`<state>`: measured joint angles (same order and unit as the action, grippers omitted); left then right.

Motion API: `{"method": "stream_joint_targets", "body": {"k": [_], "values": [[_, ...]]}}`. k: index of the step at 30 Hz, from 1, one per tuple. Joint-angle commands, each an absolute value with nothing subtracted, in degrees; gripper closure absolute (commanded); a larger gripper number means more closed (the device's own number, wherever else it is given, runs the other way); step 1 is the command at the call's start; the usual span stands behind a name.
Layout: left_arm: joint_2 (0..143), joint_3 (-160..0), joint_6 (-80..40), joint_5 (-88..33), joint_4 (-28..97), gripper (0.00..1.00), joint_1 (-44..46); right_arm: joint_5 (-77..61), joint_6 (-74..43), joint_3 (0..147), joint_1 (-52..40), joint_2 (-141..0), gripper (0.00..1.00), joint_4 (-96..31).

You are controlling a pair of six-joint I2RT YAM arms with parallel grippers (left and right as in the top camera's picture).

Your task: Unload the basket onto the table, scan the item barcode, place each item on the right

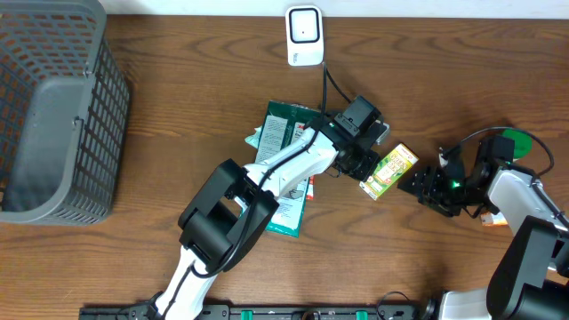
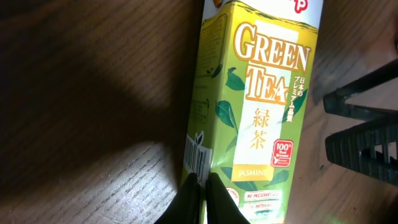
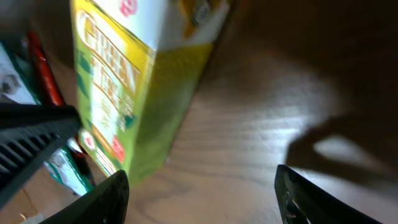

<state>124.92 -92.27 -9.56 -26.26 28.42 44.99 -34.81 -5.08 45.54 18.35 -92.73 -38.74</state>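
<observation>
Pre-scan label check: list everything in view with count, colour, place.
basket: 1, grey mesh, far left
scanner: 1, white, top centre
cable: 1, black, running from scanner towards centre
tea carton: 1, yellow-green, lying right of centre
packets: pile, count unclear, green and white, centre, partly hidden
orange item: 1, orange, near right edge, mostly hidden
table: 1, brown wood, under everything
left tool: 1, black, shut, at the carton's left end
right tool: 1, black, open, just right of the carton
</observation>
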Motion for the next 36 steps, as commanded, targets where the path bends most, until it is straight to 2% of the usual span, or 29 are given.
{"method": "stream_joint_targets", "body": {"k": [1, 5, 10, 16, 20, 24, 36], "values": [[128.53, -92.03, -8.82, -25.87, 29.28, 0.93, 44.97, -40.36, -6.61, 43.18, 17.91, -92.49, 0.29, -35.86], [129.56, -92.03, -8.84, -22.98, 29.89, 0.93, 44.97, -42.26, -10.55, 38.87, 17.91, -92.51, 0.29, -28.53], [129.58, -92.03, -8.84, -20.43, 29.89, 0.93, 44.75, -53.63, -10.83, 32.95, 17.91, -92.51, 0.29, -16.93], [129.58, -92.03, -8.84, -19.62, 29.93, 0.93, 44.03, -56.34, -11.05, 32.05, 17.91, -92.51, 0.29, -12.78], [129.58, -92.03, -8.84, -19.64, 29.95, 0.93, 43.35, -61.56, -10.81, 32.08, 17.91, -92.51, 0.33, -8.19], [129.58, -92.03, -8.84, -19.64, 30.59, 0.93, 42.76, -58.96, -12.49, 32.05, 17.91, -92.51, 0.38, -6.90], [129.34, -92.29, -8.82, -20.03, 30.79, 0.93, 42.70, -45.36, -18.37, 34.06, 11.62, -92.14, 0.39, -7.14]]}}
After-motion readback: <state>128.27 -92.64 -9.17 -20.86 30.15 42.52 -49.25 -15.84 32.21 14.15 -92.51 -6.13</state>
